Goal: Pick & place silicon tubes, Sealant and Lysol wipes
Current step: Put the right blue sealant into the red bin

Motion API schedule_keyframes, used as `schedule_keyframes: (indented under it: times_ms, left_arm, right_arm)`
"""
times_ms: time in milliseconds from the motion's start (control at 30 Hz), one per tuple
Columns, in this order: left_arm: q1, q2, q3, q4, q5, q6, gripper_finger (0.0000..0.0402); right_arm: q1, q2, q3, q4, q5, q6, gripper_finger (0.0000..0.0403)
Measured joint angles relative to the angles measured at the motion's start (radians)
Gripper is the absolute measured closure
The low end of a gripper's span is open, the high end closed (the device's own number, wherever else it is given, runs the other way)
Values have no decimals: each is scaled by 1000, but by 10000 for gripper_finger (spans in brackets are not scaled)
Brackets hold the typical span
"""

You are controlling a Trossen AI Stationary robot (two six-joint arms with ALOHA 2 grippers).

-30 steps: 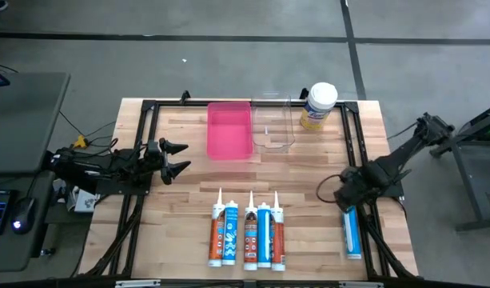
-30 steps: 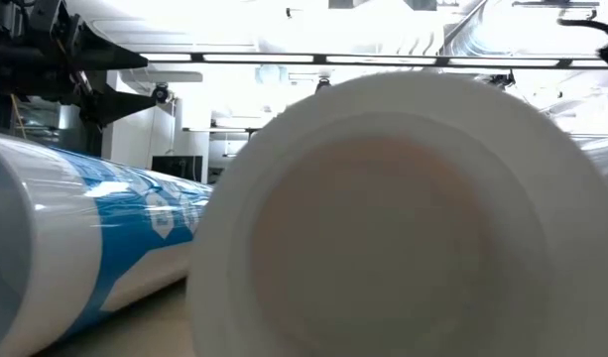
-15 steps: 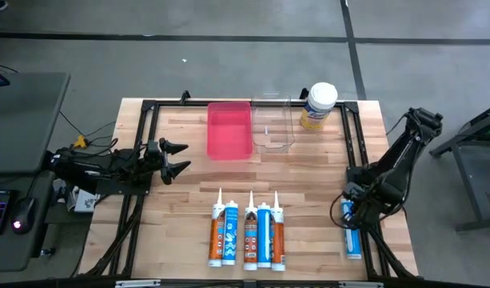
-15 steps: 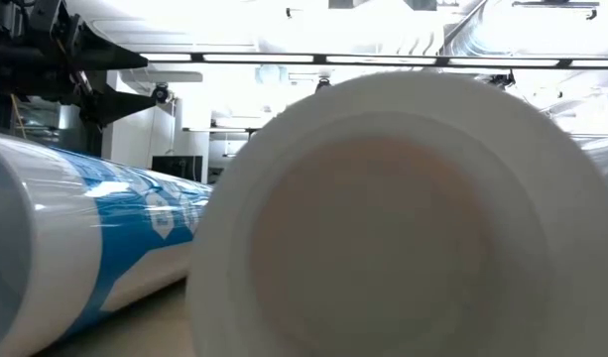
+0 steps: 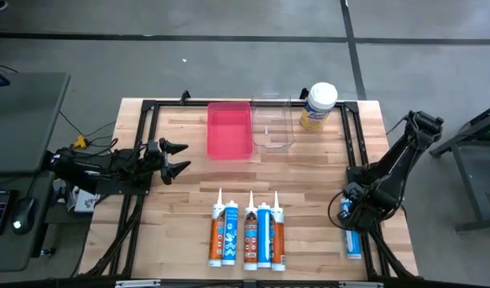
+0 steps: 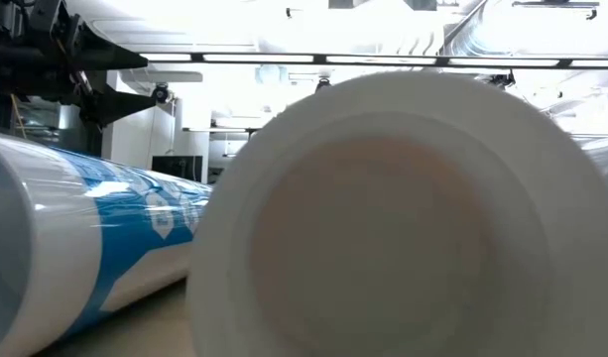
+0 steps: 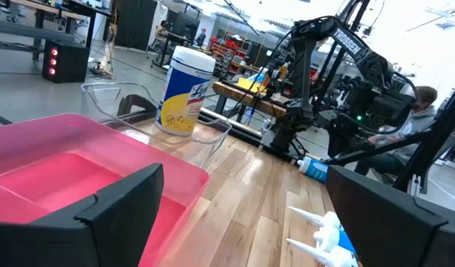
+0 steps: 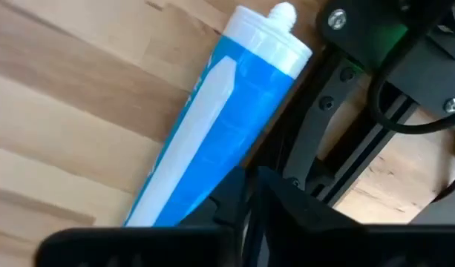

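We log, at the near edge of the table point(image 5: 181, 232), 5 caulk cartridges point(image 5: 247, 235) lying side by side, nozzles pointing toward the far edge, 2 blue-and-white and 3 orange-banded; in the low view their white bases and a blue label fill the picture. A 6th, the blue tube point(image 5: 352, 238), lies alone near the table's right edge beside the black frame rail point(image 5: 373, 240), white cap at its far end. The right gripper point(image 5: 346, 213) hangs low directly over this tube's far end; its fingers are nearly together. Since 1 second ago the right arm has folded and its head has dropped slightly nearer along the tube; from half a second ago little differs. Mid-table on the left, the left gripper point(image 5: 177, 158) waits with fingers spread apart, holding nothing. Farther back stand the pink bin point(image 5: 229, 130) and, just beside it, the clear container point(image 5: 273, 126). At the far edge the Lysol wipes point(image 5: 319, 106) stand upright, a squat canister with white domed lid and yellow label, just beside the clear container.
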Motion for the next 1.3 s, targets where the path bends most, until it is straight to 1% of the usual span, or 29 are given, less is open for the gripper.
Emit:
schedule_keyframes:
  times_ms: [200,333,433,500,600,733,1000,1300]
  left_arm:
    - [0,0,0,0,0,0,32]
    - [0,0,0,0,0,0,32]
    - [0,0,0,0,0,0,32]
    - [0,0,0,0,0,0,32]
    - [0,0,0,0,0,0,32]
    - [0,0,0,0,0,0,32]
    - [0,0,0,0,0,0,32]
    - [0,0,0,0,0,0,32]
  right_arm:
    - [-57,10,0,30,-54,27,263]
    - [-103,35,1,26,-68,29,201]
    - [-141,64,1,15,-118,31,165]
    - [-163,85,1,21,-130,35,148]
    - [-194,112,1,57,-148,54,133]
    - [-226,141,1,108,-160,72,125]
    - [-258,193,1,83,-215,95,123]
    - [-280,199,0,74,-213,122,123]
